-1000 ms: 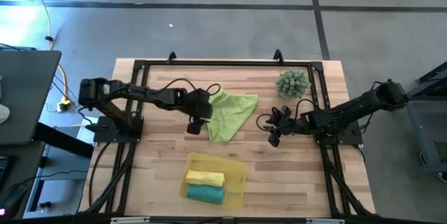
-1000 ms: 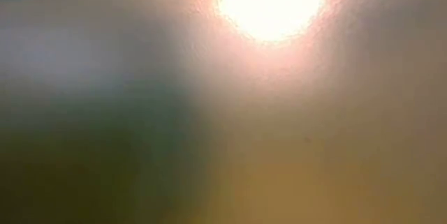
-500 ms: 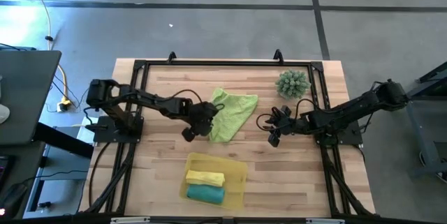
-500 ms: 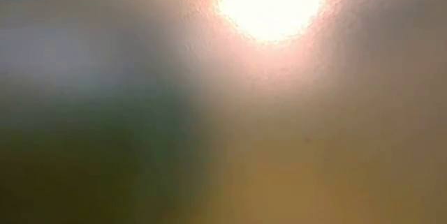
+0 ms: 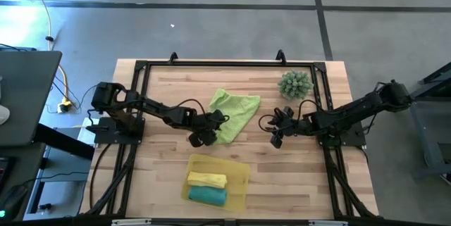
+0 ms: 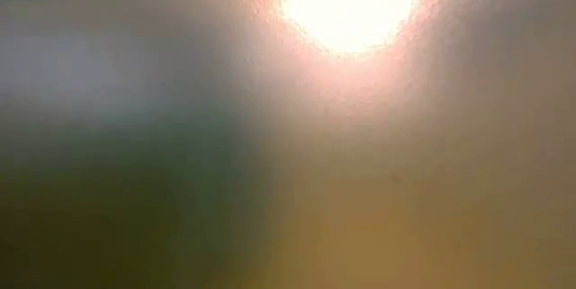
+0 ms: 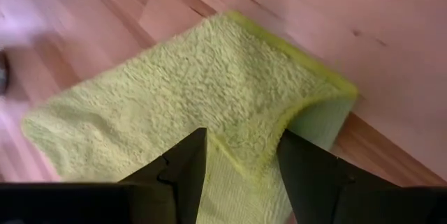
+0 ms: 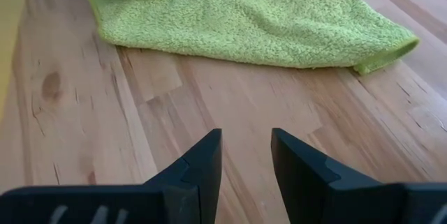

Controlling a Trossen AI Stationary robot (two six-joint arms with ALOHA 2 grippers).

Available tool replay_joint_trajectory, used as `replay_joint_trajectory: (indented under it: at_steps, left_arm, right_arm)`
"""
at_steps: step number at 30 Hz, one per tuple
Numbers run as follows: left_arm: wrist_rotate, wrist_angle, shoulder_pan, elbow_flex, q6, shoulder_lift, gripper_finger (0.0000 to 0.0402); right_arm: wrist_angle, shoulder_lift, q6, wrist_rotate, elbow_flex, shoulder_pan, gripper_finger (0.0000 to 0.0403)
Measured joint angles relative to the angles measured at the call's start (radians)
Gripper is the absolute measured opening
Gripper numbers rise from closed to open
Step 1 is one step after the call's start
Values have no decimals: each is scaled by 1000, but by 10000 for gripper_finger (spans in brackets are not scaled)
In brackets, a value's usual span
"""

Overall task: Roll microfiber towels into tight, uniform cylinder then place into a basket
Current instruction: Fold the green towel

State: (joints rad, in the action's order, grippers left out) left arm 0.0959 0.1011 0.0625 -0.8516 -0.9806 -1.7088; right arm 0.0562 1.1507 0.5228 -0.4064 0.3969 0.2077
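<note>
The lime green towel [image 5: 236, 110] lies spread and rumpled on the wooden table, with one corner turned over [image 7: 318, 123]. My left gripper [image 5: 204, 137] is open at the towel's near-left end, and a raised fold of the cloth [image 7: 237, 158] stands between its fingers. My right gripper [image 5: 276, 133] is open and empty to the right of the towel, low over bare wood [image 8: 244, 147]. The yellow basket [image 5: 239, 173] at the near middle holds a rolled yellow towel [image 5: 206, 179] and a rolled teal towel [image 5: 206, 195]. My left gripper comes slanting down from the table's left onto the lime towel's near-left end. Its open fingers [image 7: 185, 168] stand on either side of a raised fold near the hem [image 7: 241, 147]. I cannot tell whether they touch the cloth, which lies on the table.
A spiky green ball-shaped plant [image 5: 294, 84] stands at the far right, just beyond my right arm. A black frame [image 5: 225, 64] runs around the table. Bare wood lies between the towel and the basket. The low view shows only glare and blur.
My left gripper has moved toward the table's near edge and a little to the right, along the lime towel's left side to its near end. The right arm has kept still.
</note>
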Motion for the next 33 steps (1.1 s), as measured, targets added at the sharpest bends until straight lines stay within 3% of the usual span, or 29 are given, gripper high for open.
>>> replay_joint_trajectory:
  at_steps: [9, 14, 18, 20, 26, 33]
  left_arm:
    - [-4, -15, -11, 0, 27, -38, 141]
    - [21, -30, -13, -3, 27, -79, 81]
    - [98, -24, -23, 0, 41, -74, 16]
    - [123, -9, -21, -8, 74, -50, 7]
    - [125, 4, -1, -60, 197, 31, 3]
    - [140, 24, 55, -136, 331, 114, 2]
  right_arm:
    - [-9, 0, 0, 47, 0, 0, 117]
    - [-9, 0, 39, 117, 0, 0, 117]
    - [-12, 0, 105, 145, 0, 0, 117]
    - [-12, 0, 105, 145, 0, 0, 117]
    - [-49, 2, 105, -22, 0, -13, 117]
    - [-312, 64, -69, -29, 0, -20, 117]
